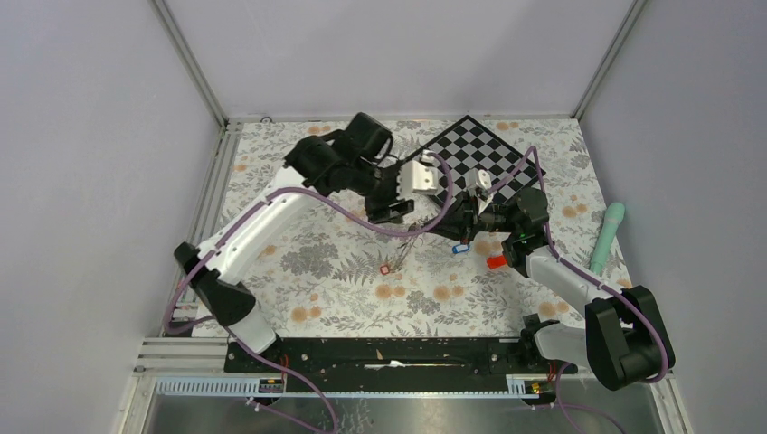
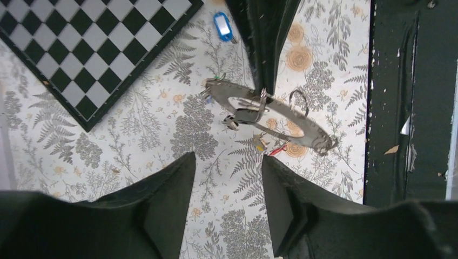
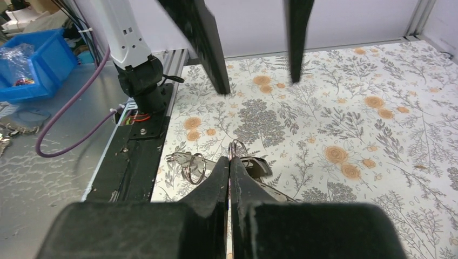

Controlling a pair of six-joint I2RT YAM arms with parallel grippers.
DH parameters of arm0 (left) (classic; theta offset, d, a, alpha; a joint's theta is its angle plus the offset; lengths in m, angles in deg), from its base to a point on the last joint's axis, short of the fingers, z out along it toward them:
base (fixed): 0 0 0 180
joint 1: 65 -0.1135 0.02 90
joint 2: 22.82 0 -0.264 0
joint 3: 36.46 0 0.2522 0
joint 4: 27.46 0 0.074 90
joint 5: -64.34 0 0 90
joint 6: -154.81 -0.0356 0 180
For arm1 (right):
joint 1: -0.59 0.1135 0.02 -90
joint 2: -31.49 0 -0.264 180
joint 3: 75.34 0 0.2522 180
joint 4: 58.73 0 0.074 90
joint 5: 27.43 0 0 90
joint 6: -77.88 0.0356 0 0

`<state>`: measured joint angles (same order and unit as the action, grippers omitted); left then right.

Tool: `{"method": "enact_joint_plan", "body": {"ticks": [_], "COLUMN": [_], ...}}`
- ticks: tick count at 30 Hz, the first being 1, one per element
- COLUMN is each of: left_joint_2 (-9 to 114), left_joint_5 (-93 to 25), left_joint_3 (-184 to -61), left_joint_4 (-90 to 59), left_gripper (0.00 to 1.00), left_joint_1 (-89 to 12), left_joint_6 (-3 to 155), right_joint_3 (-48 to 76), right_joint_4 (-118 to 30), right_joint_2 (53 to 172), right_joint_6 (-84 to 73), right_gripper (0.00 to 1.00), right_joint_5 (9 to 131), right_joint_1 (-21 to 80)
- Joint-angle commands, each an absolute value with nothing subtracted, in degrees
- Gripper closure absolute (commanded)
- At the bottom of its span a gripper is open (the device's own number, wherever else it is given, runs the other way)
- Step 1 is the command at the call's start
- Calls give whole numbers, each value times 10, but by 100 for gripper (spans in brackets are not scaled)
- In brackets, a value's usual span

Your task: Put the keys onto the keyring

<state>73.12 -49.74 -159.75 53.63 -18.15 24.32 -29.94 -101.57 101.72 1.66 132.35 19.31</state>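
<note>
The keyring, a grey flat oval ring, sits tilted over the floral mat, also seen in the right wrist view. A black-tagged key and a small wire ring hang on it, and yellow and red tags peek out below. My right gripper is shut on a key's small wire ring at the keyring's rim, and its dark fingers reach in from above. My left gripper is open and holds nothing, just short of the keyring. A blue-tagged key lies loose on the mat.
The chequered board lies at the back right, close behind both grippers. A red oblong block lies beside the right arm, and a teal handle lies at the right edge. The black base rail borders the mat.
</note>
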Motion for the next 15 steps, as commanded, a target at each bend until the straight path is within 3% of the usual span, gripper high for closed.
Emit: {"method": "enact_joint_plan", "body": {"ticks": [1, 15], "left_joint_2": [656, 606], "left_joint_5": [-608, -690], "left_joint_3": [-1552, -1388], "left_joint_4": [452, 295], "left_gripper": [43, 48], "left_joint_1": [-217, -225], "left_joint_6": [216, 226], "right_joint_3": [-272, -270], "right_joint_4": [-1073, -1085], "right_joint_2": [1002, 997], "right_joint_6": [45, 67], "right_gripper": [100, 100], "right_joint_5": [1345, 1346], "right_joint_1": [188, 180]}}
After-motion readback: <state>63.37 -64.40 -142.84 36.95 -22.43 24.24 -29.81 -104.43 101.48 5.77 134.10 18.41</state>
